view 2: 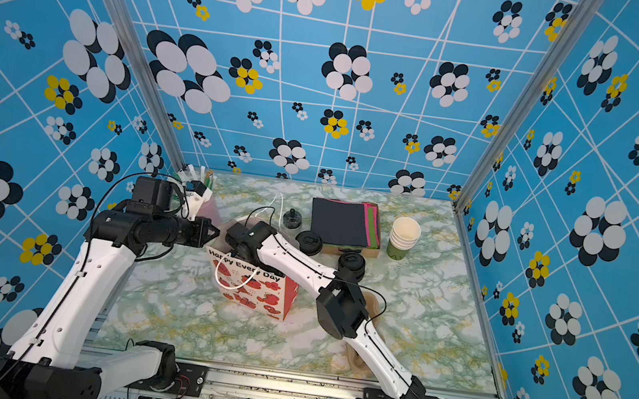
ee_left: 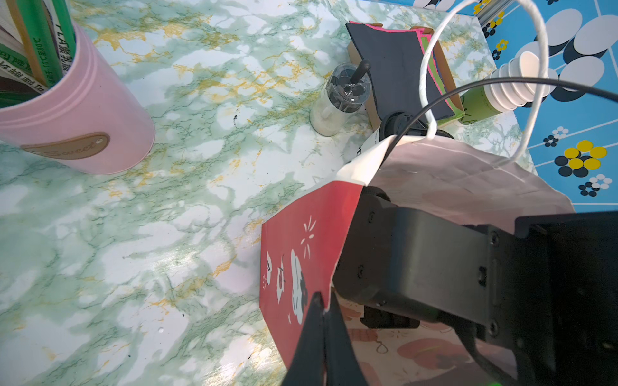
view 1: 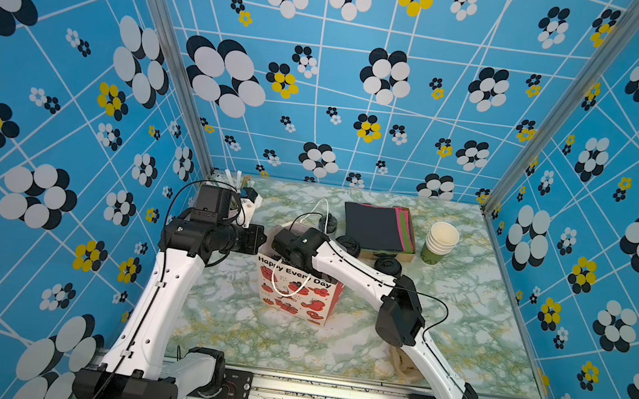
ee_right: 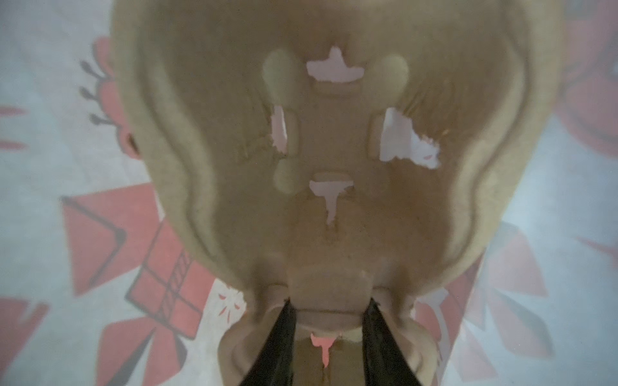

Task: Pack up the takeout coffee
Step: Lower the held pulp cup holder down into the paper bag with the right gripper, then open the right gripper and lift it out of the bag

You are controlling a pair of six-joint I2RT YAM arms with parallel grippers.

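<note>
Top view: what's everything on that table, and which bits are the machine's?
gift bag: one, white with red prints, mid-table
pulp carrier: one, brown, inside the bag
spare carrier: one, tan, under the right arm
takeout coffee: one, white, black lid, behind the bag
lid stack: one, black, beside the coffee
paper cups: one stack, cream and green, back right
napkin box: one, brown; black, pink, green sheets; back centre
shaker jar: one, clear, black top, behind the bag
tub: one, pink, back left
table: one, green-white marble
left fingers: black, shut on the bag's edge
right fingers: black, in the bag, letting go of the pulp carrier
</note>
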